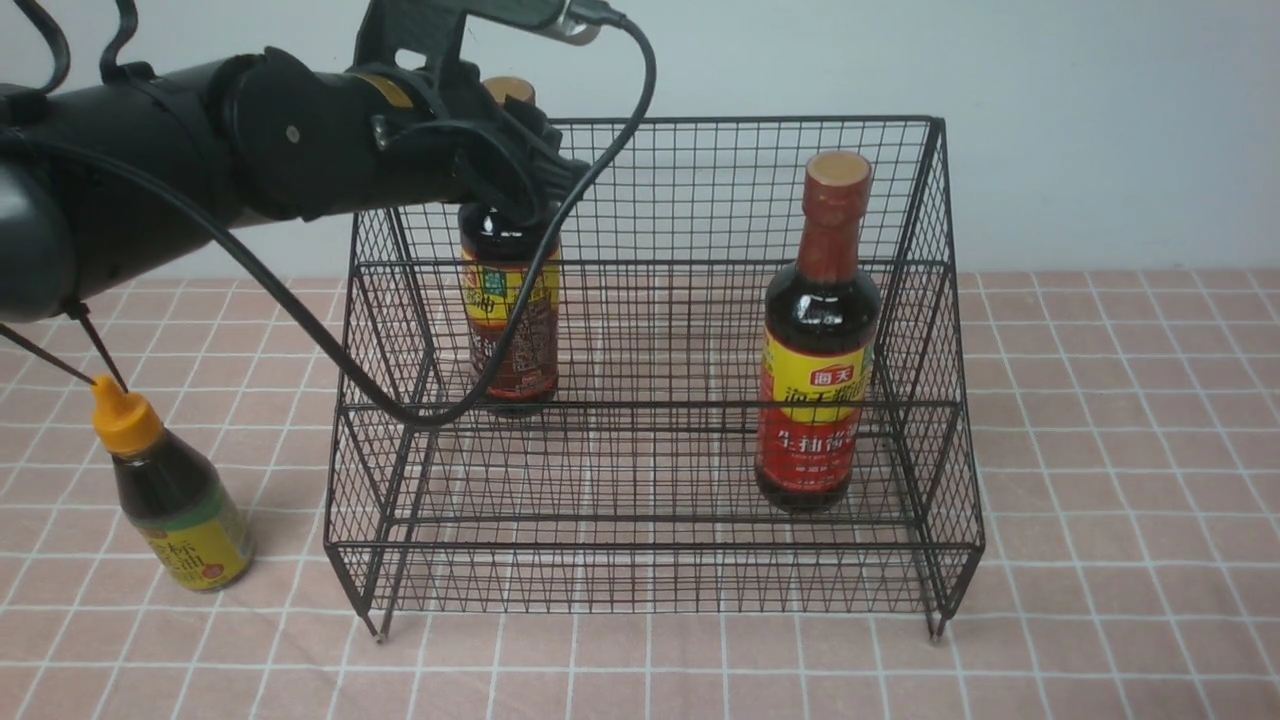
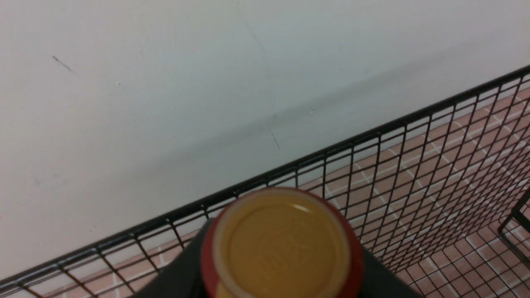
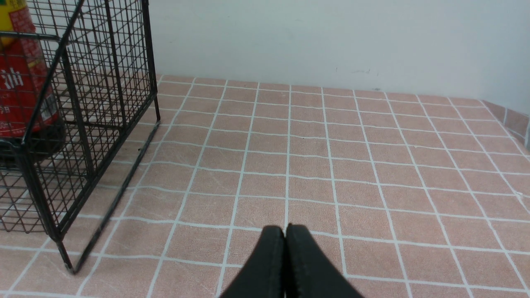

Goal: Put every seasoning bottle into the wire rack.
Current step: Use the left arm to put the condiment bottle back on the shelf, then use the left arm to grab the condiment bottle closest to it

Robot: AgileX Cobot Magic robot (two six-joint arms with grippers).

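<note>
the left pincer [image 2: 285, 271] is clamped around the neck of the tall bottle [image 1: 512, 335], at the left far part of the rack [image 1: 650, 405]. the bottle's long axis is roughly upright, its base below the pincer; whether it bears on the mesh i can't tell. that settling seems the coming move, with the left arm [image 1: 330, 140] nearer. the right pincer [image 3: 285, 236] is closed on nothing.

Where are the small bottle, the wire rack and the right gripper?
small bottle [image 1: 192, 532], front view, label
wire rack [image 1: 655, 547], front view, lower front bar
right gripper [image 3: 285, 248], right wrist view, between fingertips
</note>
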